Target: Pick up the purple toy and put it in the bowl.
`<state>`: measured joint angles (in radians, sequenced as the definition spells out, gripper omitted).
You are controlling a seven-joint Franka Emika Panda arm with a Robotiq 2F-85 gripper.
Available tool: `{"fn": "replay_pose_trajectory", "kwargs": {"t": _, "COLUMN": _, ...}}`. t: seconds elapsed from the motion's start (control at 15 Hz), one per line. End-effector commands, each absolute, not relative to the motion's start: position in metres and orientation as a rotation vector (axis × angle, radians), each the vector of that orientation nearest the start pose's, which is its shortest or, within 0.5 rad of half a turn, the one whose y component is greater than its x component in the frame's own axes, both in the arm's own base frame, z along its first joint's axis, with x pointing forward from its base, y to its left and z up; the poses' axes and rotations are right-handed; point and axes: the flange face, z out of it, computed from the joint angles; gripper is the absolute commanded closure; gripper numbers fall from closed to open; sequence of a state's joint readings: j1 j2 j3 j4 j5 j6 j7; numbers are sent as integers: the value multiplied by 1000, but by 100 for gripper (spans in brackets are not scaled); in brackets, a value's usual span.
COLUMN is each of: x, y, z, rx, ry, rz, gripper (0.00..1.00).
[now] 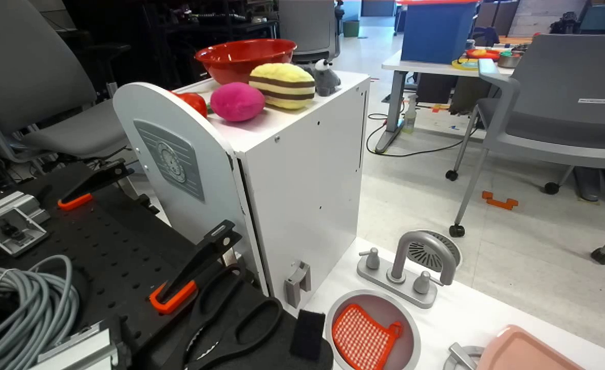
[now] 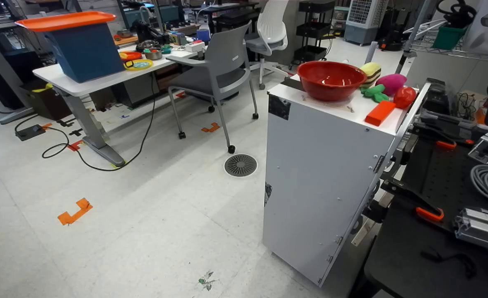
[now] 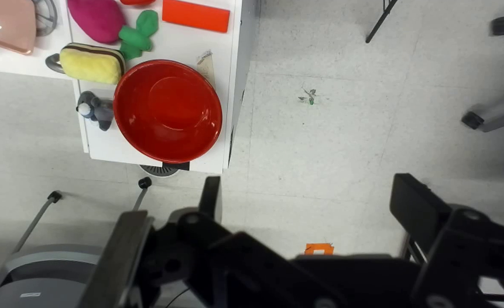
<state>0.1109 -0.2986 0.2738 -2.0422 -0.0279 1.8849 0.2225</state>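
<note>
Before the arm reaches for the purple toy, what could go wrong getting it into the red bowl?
The yellow striped toy sits close beside the purple toy, so the open fingers might bump or catch it. The red bowl stands near the edge of the white cabinet, so a knock could perhaps send it off. The wrist view cuts off part of the purple toy, so aiming from it alone may miss.

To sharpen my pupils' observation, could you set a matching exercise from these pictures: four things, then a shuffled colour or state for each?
Things:
1. purple toy
2. bowl
3. striped toy
4. gripper

Colours or states:
A. open, nothing held
B. mostly yellow
C. magenta-pink, not in the bowl
D. red, upright

Pairs: 1-C; 2-D; 3-B; 4-A
</note>
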Motion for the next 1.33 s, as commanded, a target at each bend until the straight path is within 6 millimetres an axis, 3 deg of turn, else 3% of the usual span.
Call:
{"fn": "replay_pose_trajectory", "kwargs": {"t": 0.0, "x": 444, "y": 193, "z": 576, "rx": -3185, "ry": -260, "rz": -248, "gripper": 0}}
{"fn": "replay_pose_trajectory", "kwargs": {"t": 0.27, "x": 432, "y": 176, "z": 585, "rx": -3192, "ry": -91, "rz": -292, "gripper": 0}}
{"fn": "replay_pose_trajectory", "kwargs": {"t": 0.53, "x": 411, "y": 162, "z": 591, "rx": -3165, "ry": 243, "rz": -335, "gripper": 0}}
{"fn": "replay_pose_trajectory", "kwargs": {"t": 0.8, "x": 393, "y": 147, "z": 587, "rx": -3126, "ry": 551, "rz": -348, "gripper": 0}}
{"fn": "replay_pose_trajectory", "kwargs": {"t": 1.0, "x": 388, "y": 122, "z": 579, "rx": -3074, "ry": 770, "rz": -303, "gripper": 0}}
{"fn": "replay_pose_trajectory", "kwargs": {"t": 1.2, "x": 388, "y": 107, "z": 563, "rx": -3104, "ry": 779, "rz": -195, "gripper": 0}}
{"fn": "replay_pose_trajectory", "kwargs": {"t": 1.27, "x": 389, "y": 105, "z": 559, "rx": -3131, "ry": 690, "rz": -185, "gripper": 0}}
